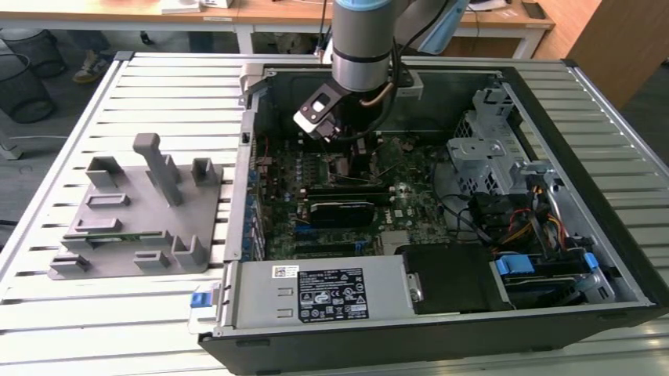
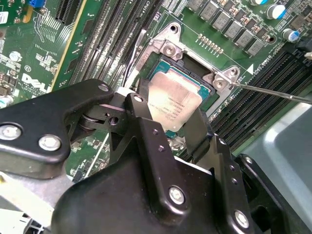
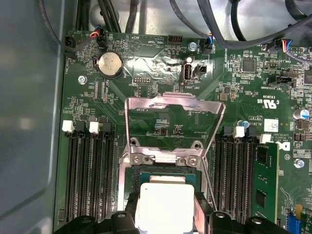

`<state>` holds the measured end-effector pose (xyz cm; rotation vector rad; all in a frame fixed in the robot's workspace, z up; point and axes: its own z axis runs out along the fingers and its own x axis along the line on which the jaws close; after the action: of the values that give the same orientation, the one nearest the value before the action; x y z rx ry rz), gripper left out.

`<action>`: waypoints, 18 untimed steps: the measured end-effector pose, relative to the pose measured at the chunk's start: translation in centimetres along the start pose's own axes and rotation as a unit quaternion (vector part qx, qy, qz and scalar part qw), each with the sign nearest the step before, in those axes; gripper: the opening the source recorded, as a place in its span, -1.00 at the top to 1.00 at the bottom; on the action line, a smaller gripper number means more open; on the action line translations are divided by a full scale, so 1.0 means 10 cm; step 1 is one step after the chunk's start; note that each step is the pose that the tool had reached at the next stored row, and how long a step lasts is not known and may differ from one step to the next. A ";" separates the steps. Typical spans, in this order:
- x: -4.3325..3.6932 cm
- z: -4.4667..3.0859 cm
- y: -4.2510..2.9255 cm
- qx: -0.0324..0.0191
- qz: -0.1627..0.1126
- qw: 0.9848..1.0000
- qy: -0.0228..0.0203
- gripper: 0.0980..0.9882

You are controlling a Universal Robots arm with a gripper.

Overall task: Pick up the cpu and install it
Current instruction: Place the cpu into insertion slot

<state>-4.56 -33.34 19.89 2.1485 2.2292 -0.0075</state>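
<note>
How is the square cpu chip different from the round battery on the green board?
The cpu is square; the battery is round. The cpu is at the open socket; the battery sits elsewhere on the green board, apart from it. Both are flat with shiny silvery tops.
</note>
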 end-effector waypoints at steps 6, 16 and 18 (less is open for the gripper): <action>0.005 0.018 0.000 0.000 0.001 1.000 0.000 0.03; 0.007 0.042 -0.001 0.000 0.003 1.000 0.000 0.03; 0.008 0.043 -0.001 0.000 0.003 1.000 0.000 0.03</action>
<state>-4.56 -33.28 19.45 2.1548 2.2233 -0.0082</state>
